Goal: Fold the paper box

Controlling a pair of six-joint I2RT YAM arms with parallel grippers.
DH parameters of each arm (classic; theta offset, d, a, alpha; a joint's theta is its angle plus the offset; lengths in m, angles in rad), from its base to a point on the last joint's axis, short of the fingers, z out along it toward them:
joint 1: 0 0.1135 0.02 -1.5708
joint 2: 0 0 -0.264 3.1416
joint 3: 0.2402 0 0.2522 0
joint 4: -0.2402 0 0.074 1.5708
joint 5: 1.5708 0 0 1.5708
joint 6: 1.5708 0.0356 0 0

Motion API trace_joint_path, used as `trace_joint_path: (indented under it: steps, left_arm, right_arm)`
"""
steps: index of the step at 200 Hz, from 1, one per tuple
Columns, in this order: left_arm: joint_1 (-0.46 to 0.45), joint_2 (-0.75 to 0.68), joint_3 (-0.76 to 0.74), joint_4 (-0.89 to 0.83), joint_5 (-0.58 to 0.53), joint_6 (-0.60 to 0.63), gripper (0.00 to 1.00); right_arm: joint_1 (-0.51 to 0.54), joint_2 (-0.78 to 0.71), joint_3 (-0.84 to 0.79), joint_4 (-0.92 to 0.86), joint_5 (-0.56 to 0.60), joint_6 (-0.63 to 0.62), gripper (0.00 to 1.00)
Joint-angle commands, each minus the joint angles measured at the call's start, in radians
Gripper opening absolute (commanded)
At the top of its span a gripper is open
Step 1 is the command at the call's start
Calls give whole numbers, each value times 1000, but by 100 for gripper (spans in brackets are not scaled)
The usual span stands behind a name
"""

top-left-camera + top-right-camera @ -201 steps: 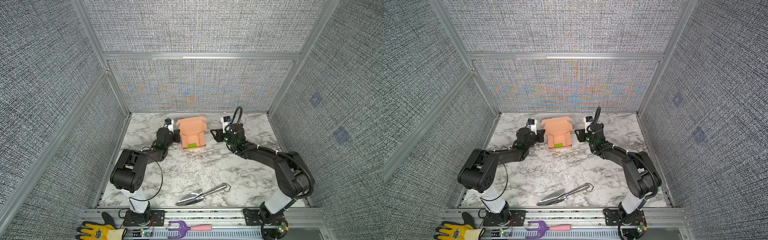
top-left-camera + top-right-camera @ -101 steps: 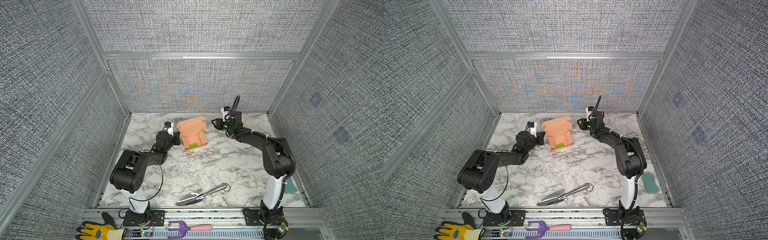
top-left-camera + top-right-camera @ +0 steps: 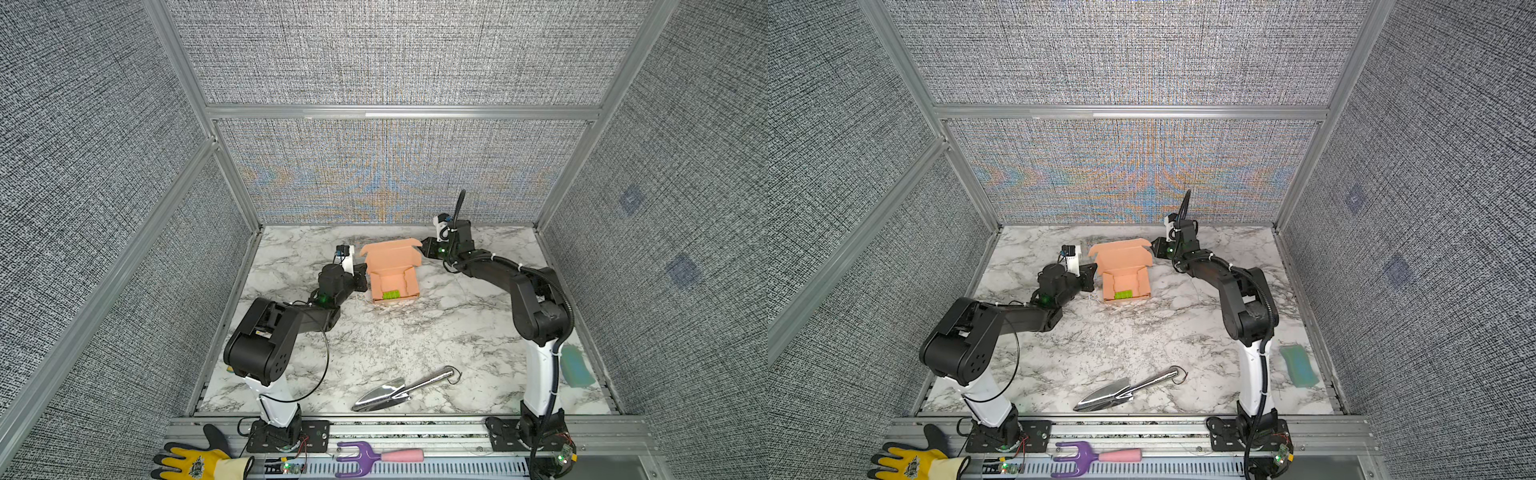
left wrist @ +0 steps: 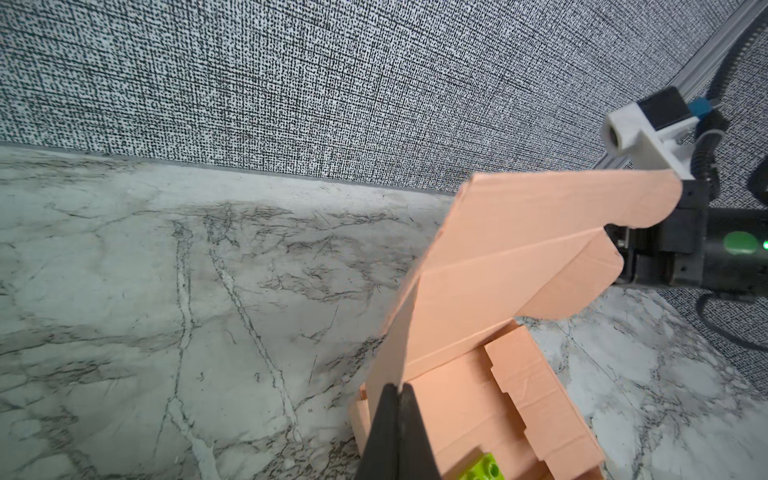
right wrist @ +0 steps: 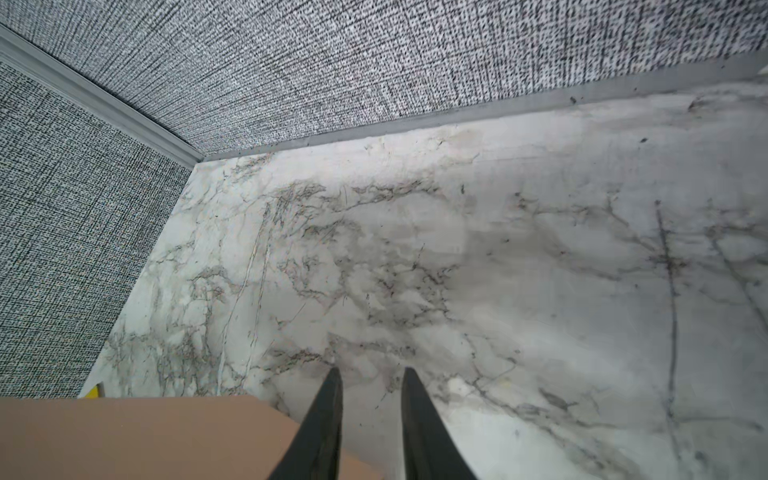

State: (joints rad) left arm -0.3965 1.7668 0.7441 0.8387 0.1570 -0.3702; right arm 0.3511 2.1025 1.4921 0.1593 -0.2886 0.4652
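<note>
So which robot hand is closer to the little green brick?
Left. The left gripper pinches the side wall of the paper box, close to the green brick inside it. The right gripper hangs open by the far corner of the raised lid, farther off.

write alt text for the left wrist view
The left gripper is pinched shut on an edge of the salmon-pink paper box, whose lid flaps rise toward the right arm. A green brick shows inside the box, with the marble table and grey woven wall behind.
</note>
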Motion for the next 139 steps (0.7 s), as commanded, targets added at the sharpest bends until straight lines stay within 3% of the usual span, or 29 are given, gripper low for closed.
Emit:
trace_joint_path:
  steps: [1, 60, 139]
  left_arm:
    - [-17, -8, 5, 40, -47, 4, 0]
    - [-50, -23, -14, 29, -129, 10, 0]
    - [-91, -2, -62, 123, -161, 47, 0]
  right_arm:
    - [34, -40, -68, -20, 128, 113, 23]
    - [66, -159, -248, 21, 271, 282, 20]
    - [106, -209, -279, 35, 304, 265, 19]
